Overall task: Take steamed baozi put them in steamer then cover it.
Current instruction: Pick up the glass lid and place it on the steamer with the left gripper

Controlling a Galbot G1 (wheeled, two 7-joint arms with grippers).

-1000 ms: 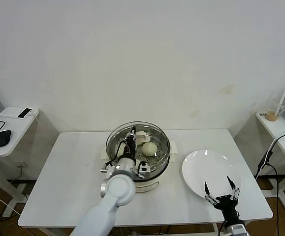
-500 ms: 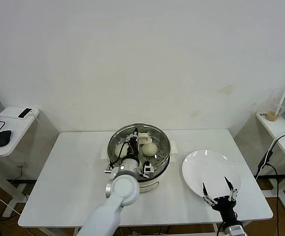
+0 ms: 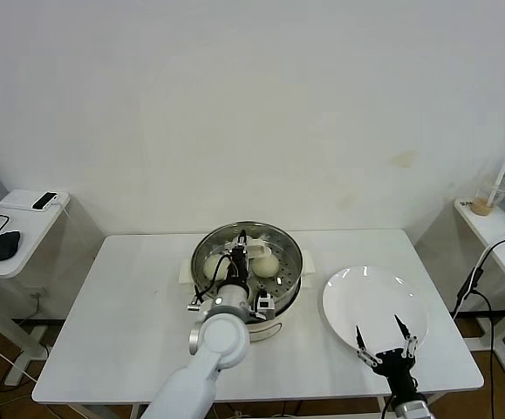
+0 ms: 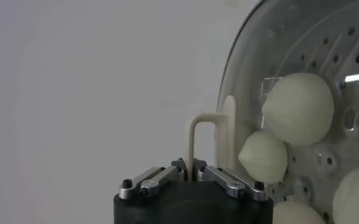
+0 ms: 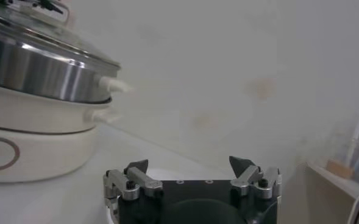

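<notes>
Left gripper (image 4: pixel 193 172): I see its fingers pinched together on the cream bar handle (image 4: pixel 205 140) of the cover (image 3: pixel 248 253), holding it from the side. In the left wrist view the handle rises straight out from between the two finger links. The glass lid sits over the steamer (image 3: pixel 289 284); from the right wrist view its metal rim (image 5: pixel 57 41) lies on or just above the steel basket's edge, and I cannot tell whether it is fully seated.

Through the glass I count steamed baozi (image 4: pixel 297 108) inside: one large bun, a smaller one touching it below, and parts of two more at the picture's edge, all on the perforated floor. In the head view two pale buns show either side of the handle.

The steamer stands on its cream pot base (image 5: pixel 33 143), mid-table (image 3: pixel 121 323).

Right gripper (image 3: pixel 385 336): parked at the near table edge, fingers spread wide apart, holding nothing, over the near rim of the white plate (image 3: pixel 361 292), which lies right of the steamer, apart from it.
</notes>
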